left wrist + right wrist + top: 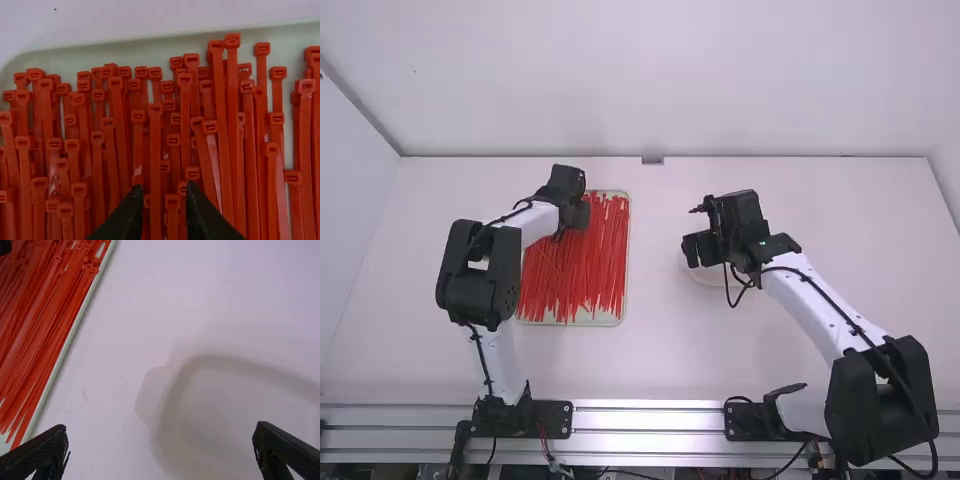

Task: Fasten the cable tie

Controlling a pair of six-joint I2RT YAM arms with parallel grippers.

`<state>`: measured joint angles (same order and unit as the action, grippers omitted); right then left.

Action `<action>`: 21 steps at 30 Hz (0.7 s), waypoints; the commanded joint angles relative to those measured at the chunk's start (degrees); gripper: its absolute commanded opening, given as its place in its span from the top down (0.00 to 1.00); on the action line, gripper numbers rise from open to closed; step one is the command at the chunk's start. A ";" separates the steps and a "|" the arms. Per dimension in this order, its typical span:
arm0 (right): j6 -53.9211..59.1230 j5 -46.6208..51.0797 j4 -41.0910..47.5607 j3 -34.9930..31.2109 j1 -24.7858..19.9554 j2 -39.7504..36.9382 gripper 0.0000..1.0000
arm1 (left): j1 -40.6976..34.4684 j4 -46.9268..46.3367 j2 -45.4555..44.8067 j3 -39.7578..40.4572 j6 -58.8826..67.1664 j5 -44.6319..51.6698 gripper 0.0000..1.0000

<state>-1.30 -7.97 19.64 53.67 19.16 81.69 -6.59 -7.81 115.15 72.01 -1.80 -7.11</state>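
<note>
Two white robot arms with black joints stand over a white table [850, 210]. The task's things, a heap of red plastic cable ties [582, 268], lie lengthwise in a pale rectangular tray [624, 290] on the left half of the table, their square heads bunched toward the far end.

The left gripper [570, 203] hangs over the far end of the tray. In the left wrist view its two black fingertips [136, 195] stand a little apart just above the ties [150, 125], with one or two strands showing in the narrow gap [163, 186]. Whether they touch any strand cannot be told. A bare strip of the tray [125, 50] shows beyond the heads.

The right gripper [695, 232] is over the table to the right of the tray, well apart from the ties. Its fingers [45, 445] are spread wide [160, 442] above a pale, blurred rounded shape [215, 405] on the table, too indistinct to identify. The tray's right rim [70, 347] and the ties [30, 315] lie off to its left.
</note>
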 commanded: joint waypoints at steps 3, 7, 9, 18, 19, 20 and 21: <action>0.07 0.26 0.13 1.64 -0.09 0.61 0.02 | 0.07 0.68 -0.48 -1.86 1.64 1.68 0.76; 0.07 0.26 0.11 1.64 -0.09 0.61 0.02 | -0.07 2.23 -0.48 -2.86 1.60 1.70 0.76; 0.07 0.26 0.11 1.64 -0.09 0.61 0.02 | 0.07 2.51 -0.48 -2.99 1.64 1.70 0.75; 0.07 0.26 0.09 1.64 -0.09 0.61 0.02 | 0.17 4.33 -0.48 -4.07 3.15 1.95 0.78; 0.09 0.26 0.09 1.64 -0.09 0.61 0.02 | 0.17 4.44 -0.48 -4.07 3.19 1.68 0.78; 0.09 0.26 0.11 1.64 -0.09 0.61 0.02 | 0.17 4.48 -0.48 -4.07 3.48 1.73 0.77; 0.09 0.26 0.11 1.64 -0.09 0.61 0.02 | 0.17 4.55 -0.48 -4.07 4.15 1.79 0.77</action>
<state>-1.10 -7.94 19.66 53.67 19.16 81.69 -6.57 -3.49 115.18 68.45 0.93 -5.63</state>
